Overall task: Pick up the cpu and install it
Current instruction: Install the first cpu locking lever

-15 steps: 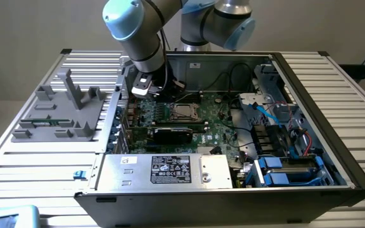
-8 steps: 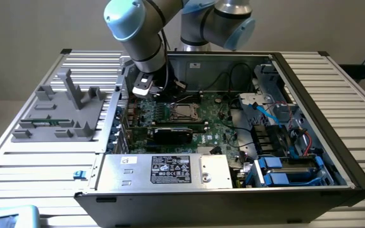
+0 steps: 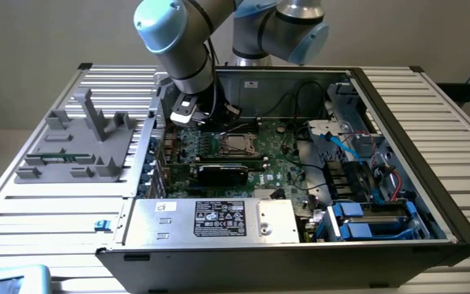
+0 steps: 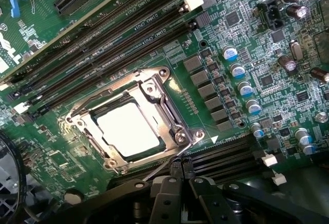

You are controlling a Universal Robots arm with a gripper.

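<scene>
Exterior view: an open case (image 3: 398, 153) lies on a slatted worktop (image 3: 55, 208), and the arm (image 3: 178, 37) reaches down into it. The hand (image 3: 188, 113) hangs over the board (image 3: 284, 153), toward the exterior view's left of the socket (image 3: 239, 144) and just beside it. The cpu (image 3: 240, 145) sits flat in the socket, inside the metal frame. A black card (image 3: 227, 171) stands on the near side of the socket. A silver box (image 3: 218, 219) with a black label fills the near edge of the case. A grey fixture (image 3: 80, 144) stands on the worktop at the exterior view's left, outside the case.

Wrist view: the cpu (image 4: 128, 129) shows as a bright square seated level in the socket (image 4: 167, 113), with the frame closed around its edges. The hand (image 4: 177, 185) is pressed together and apart from the cpu. Whether it touches the thin lever wire (image 4: 159, 168) that runs from the frame toward it, I cannot tell. Memory slots (image 4: 113, 34) run along one side of the socket, and a row of capacitors (image 4: 241, 80) lies along another.
</scene>
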